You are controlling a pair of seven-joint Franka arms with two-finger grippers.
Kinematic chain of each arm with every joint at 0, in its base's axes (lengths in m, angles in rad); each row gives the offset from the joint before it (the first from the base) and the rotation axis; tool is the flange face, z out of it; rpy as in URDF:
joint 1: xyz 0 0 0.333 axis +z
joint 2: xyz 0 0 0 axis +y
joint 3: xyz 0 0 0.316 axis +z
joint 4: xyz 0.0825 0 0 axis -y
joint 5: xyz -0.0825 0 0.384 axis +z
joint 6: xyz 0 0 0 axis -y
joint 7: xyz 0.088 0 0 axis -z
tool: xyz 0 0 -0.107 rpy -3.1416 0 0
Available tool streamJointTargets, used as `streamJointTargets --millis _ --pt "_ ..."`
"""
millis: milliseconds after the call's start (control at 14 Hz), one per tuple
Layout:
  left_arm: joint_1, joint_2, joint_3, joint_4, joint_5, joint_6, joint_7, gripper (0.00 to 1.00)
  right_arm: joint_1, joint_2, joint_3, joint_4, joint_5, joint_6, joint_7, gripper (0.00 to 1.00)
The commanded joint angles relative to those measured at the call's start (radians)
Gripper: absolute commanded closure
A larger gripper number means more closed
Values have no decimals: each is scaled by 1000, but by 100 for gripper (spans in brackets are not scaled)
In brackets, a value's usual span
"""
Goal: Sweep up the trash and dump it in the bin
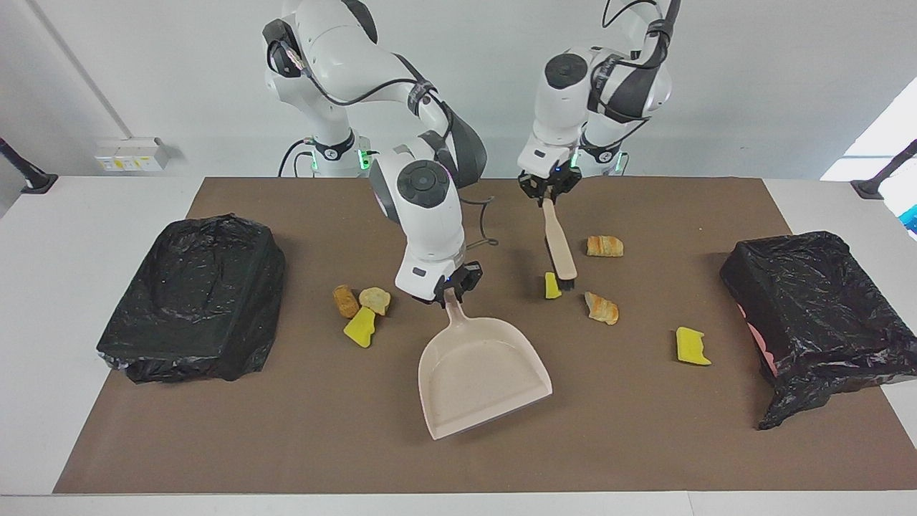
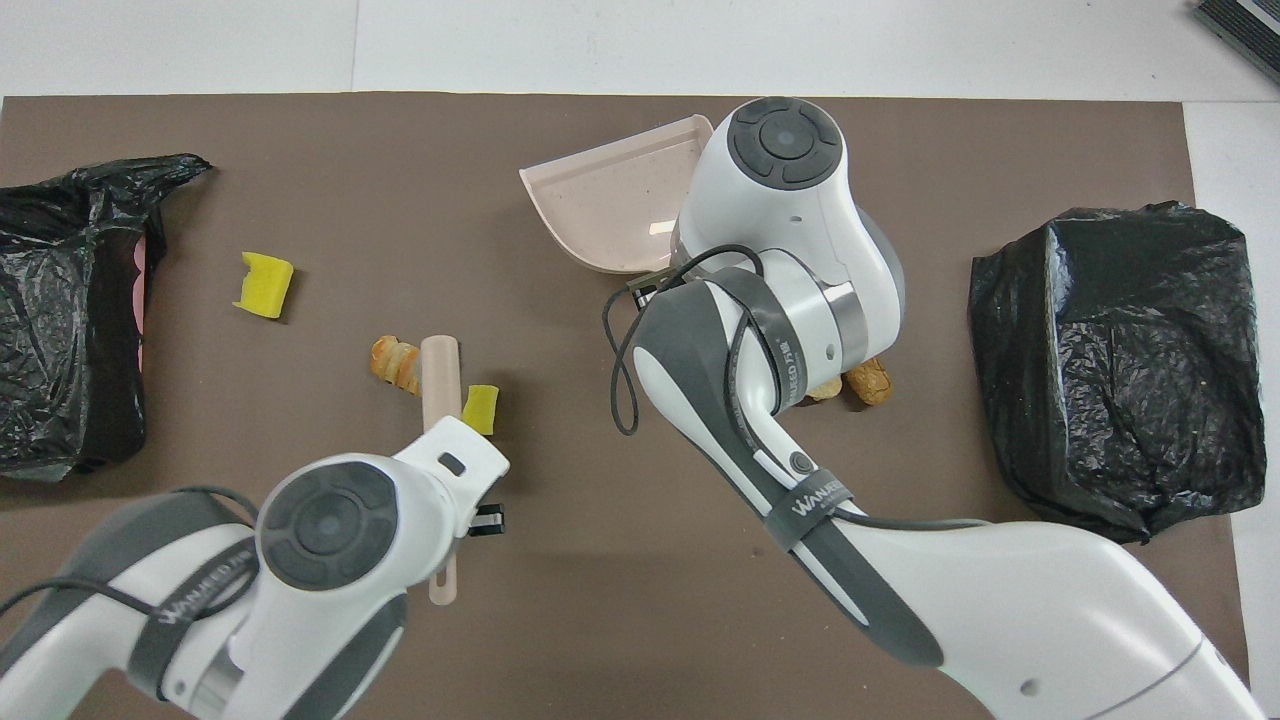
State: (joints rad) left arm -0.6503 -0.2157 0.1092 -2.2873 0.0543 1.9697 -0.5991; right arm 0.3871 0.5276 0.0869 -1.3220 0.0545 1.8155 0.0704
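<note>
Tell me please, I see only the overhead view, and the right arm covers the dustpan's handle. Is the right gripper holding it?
Observer: Yes. In the facing view the right gripper is shut on the handle of the dustpan.
Operator: How many trash pieces lie under that arm? I see parts of two.
Observer: Three, close together: a brown lump, a pale tan lump and a yellow sponge bit.
Operator: Does the left arm hide anything?
Observer: Yes, one bread lump, beside the handle of the brush.
</note>
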Motion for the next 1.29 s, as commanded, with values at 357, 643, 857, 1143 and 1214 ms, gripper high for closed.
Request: streamJointTargets --millis 357,643,857,1143,1214 --pt "438 168 -17 80 97 205 395 100 9 -256 11 -362 -111 -30 -573 100" --pt "579 260 -19 195 101 215 585 100 16 -262 11 -427 -119 15 -693 100" --pt "627 334 -17 213 105 264 619 100 91 -258 10 -471 -136 14 -598 100" --pt "686 411 -19 287 95 224 858 100 90 -251 11 -474 -147 22 -584 100" --pt "687 409 -19 281 91 221 858 100 90 -251 11 -474 -144 24 -583 100"
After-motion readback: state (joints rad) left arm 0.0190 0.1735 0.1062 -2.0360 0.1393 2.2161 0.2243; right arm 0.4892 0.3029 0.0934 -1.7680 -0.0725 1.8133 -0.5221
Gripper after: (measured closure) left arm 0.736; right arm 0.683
